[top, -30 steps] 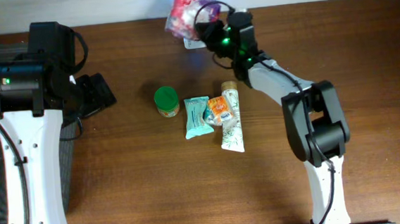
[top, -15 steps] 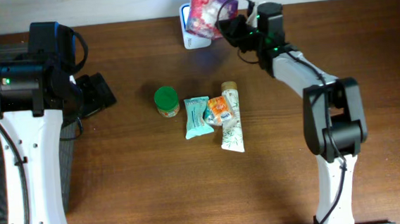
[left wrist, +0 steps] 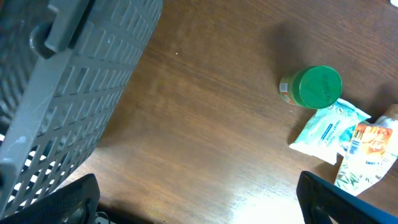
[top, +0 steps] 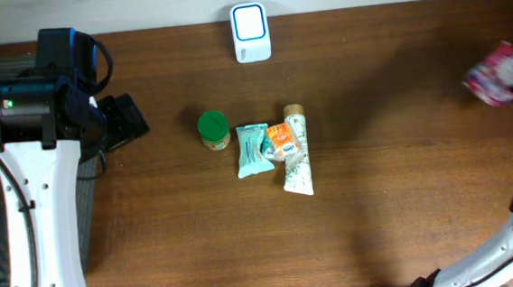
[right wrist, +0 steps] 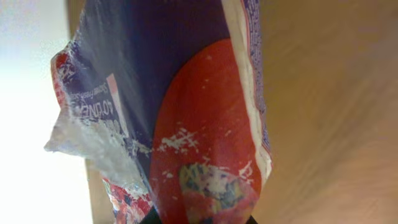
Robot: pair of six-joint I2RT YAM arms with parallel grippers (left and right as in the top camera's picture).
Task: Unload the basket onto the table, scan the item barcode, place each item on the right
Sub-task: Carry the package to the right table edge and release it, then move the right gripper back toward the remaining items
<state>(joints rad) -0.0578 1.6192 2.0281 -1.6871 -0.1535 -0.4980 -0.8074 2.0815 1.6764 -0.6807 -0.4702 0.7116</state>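
The item, a crinkly red, purple and white snack bag point(top: 501, 71), hangs at the far right edge of the table, blurred in the overhead view. My right gripper point(right wrist: 199, 219) is shut on the bag point(right wrist: 199, 124), which fills the right wrist view; no barcode shows on it. The white scanner point(top: 250, 20) stands uncovered at the back centre, well left of the bag. At the left side my left gripper point(left wrist: 199, 205) stands wide open over bare wood, its dark fingertips point(left wrist: 68, 200) holding nothing.
A green-lidded jar point(top: 213, 128), a teal packet point(top: 252, 149), an orange packet point(top: 282, 142) and a white tube point(top: 297, 157) lie clustered mid-table. A grey slotted basket point(left wrist: 62, 81) sits beside the left arm.
The right arm has swung the bag away from above the scanner to the far right edge of the table, uncovering the scanner. The left arm has not moved.
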